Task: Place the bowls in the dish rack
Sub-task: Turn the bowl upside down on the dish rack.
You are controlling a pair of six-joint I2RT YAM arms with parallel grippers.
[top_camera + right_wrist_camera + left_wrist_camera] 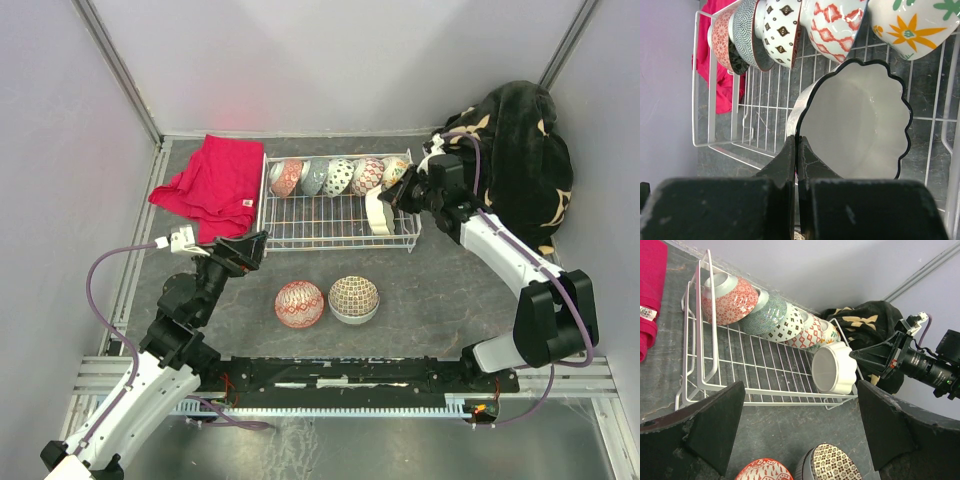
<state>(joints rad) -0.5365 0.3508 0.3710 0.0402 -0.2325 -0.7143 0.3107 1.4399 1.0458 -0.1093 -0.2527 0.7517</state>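
A robot lab cell: plain pale panel walls (350, 60) on metal posts (115, 65) enclose a dark surface (430, 300); two arms (500, 250) are bolted to aluminium rails (100, 375) at the frame's bottom.

Red cloth (652, 270) bears a small tag (647, 313), apparently printed, illegible.

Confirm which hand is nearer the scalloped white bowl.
Right. The right hand is shut on the rim of the scalloped white bowl, at the right end of the dish rack. The left hand is open off the rack's front-left corner, clear of the bowl.
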